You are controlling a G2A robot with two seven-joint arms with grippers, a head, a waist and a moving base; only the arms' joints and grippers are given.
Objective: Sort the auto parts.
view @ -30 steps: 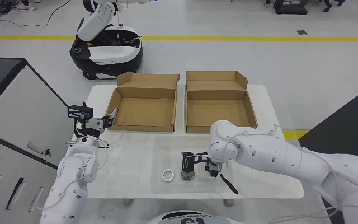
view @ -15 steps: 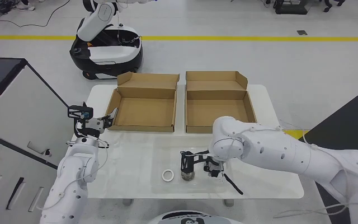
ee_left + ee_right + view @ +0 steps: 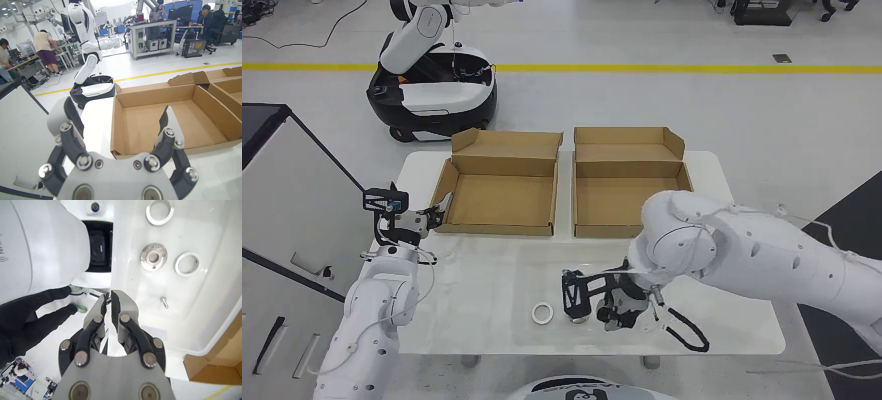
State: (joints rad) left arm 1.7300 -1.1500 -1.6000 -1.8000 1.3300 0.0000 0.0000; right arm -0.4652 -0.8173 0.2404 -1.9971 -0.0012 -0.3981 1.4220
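Entry: sorting of auto parts, at what I judged the carry stage. Right gripper (image 3: 108, 298): poised above the near edge of the bench (image 3: 467, 290), fingers drawn almost together, pinching a small threaded bolt (image 3: 107, 301) at their very tips. White tray (image 3: 198, 317): holding one metal flange (image 3: 153, 256), a white ring (image 3: 187, 264) just beside it, another white ring (image 3: 159, 210) farther off, and a second bolt (image 3: 164, 302) lying loose. Left gripper (image 3: 117, 106): at the bench's left edge, fingers spread wide, nothing in them, just beside the left cardboard box (image 3: 143, 121). Right cardboard box (image 3: 627, 200): alongside it at the far side; both empty. Next move, as I judged: carry the bolt over the tray to a box (which one I could not tell), keeping the pinch firm and releasing low inside the walls.
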